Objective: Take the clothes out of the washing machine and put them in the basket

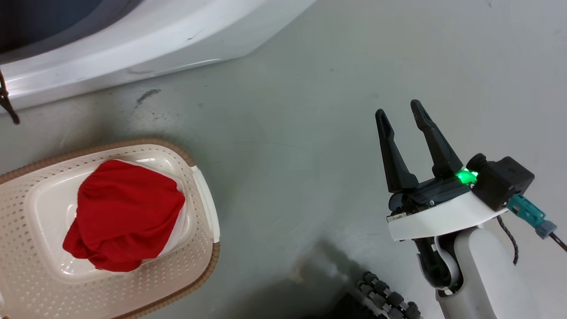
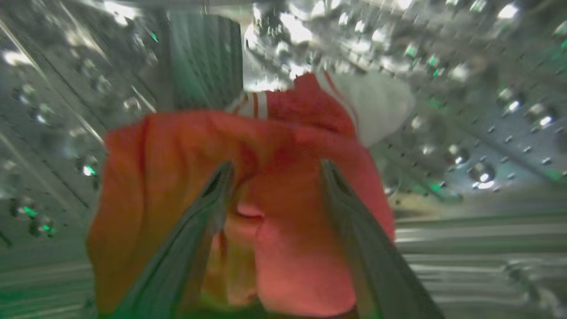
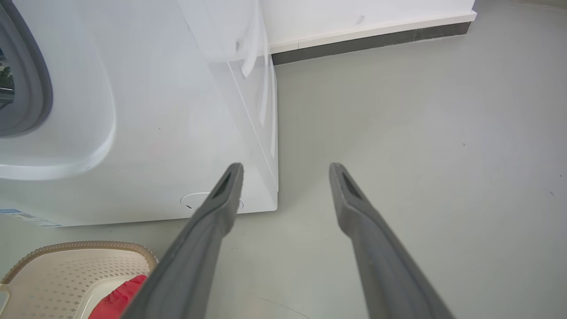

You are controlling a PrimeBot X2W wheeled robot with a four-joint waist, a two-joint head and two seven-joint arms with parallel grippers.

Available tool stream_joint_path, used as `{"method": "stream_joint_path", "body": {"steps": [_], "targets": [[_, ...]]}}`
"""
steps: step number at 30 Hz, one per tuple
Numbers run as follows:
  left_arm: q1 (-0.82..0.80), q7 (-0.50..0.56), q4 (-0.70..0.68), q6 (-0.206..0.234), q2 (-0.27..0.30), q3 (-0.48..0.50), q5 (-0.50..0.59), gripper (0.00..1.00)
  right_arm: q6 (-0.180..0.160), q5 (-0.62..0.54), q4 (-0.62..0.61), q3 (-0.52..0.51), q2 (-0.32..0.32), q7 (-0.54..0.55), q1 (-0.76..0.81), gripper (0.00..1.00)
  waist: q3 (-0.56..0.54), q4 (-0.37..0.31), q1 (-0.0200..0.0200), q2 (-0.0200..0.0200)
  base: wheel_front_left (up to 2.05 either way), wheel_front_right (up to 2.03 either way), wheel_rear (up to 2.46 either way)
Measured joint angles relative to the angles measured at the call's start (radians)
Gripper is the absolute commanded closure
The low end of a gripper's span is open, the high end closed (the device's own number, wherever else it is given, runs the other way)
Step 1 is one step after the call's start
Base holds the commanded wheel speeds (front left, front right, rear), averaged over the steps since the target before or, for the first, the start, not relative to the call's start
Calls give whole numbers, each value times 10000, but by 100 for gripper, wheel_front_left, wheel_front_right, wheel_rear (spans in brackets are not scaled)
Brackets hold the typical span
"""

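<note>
Legible text: none that I can read on any of my feeds.
Sticker: a pale strip with blue print on the sticker (image 3: 31,218), low on the front of the washing machine (image 3: 177,133), at the left edge of my right wrist view. The characters are too small and soft for me to make out.
Drum: my left wrist feed of the drum (image 2: 465,110) is motion-blurred, so I can read no marking there.
Brands and numbers: none I can tell.
</note>
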Motion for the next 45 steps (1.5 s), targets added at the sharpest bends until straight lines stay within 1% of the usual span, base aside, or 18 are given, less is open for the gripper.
{"method": "stream_joint_path", "body": {"steps": [4,7,8,12,13,14,15,19,24,31,33,40,43,45], "targets": [[-120,872,161,2,109,-29,-29,0,0,94,-50,92,-2,-2,-57,0,119,-162,-1,0,0,0,0],[-221,1243,157,77,180,-56,-48,0,0,165,-61,167,0,0,-68,0,174,-241,-1,0,0,0,0],[-218,1308,150,36,265,-56,-92,0,0,174,-69,176,2,-2,-68,0,181,-251,-1,0,0,0,0],[-233,1852,88,257,282,-173,-33,0,0,267,-75,286,2,0,-68,0,176,-339,-1,0,0,0,0],[-252,2027,82,265,293,-180,-35,54,0,268,-75,305,2,-2,-68,0,172,-362,-1,0,0,0,0],[-256,2096,36,270,299,-205,-35,80,0,286,-75,328,2,0,-68,0,170,-385,-1,0,0,0,0],[-256,2284,-44,334,324,-224,-58,100,0,341,-75,357,2,-2,-68,0,179,-432,-1,0,0,0,0],[-170,2278,-351,403,439,-320,-77,100,0,407,-75,366,2,-2,-74,0,200,-521,-1,0,0,0,0],[244,1507,-1057,627,502,-447,-4,100,0,430,-35,293,2,-2,-78,0,137,-510,-1,0,0,0,0],[1362,-612,-1985,932,489,-401,-117,100,0,330,42,69,4,0,-96,0,-270,-241,-1,0,0,0,0],[1766,-1367,-2138,1018,433,-359,-215,100,0,228,100,-27,6,-2,-99,0,-478,-139,-1,0,0,0,0],[3066,-3758,-2219,959,8,-224,-627,100,0,-109,307,-211,8,-2,-32,0,-1452,266,-2,0,0,0,0],[3528,-4637,-2036,849,-211,-105,-905,100,0,-203,435,-268,10,-4,110,0,-1926,448,-2,0,0,0,0],[3816,-5116,-1839,696,-280,-119,-955,100,0,-291,539,-316,10,-2,213,0,-2246,566,-2,0,0,0,0]]}}
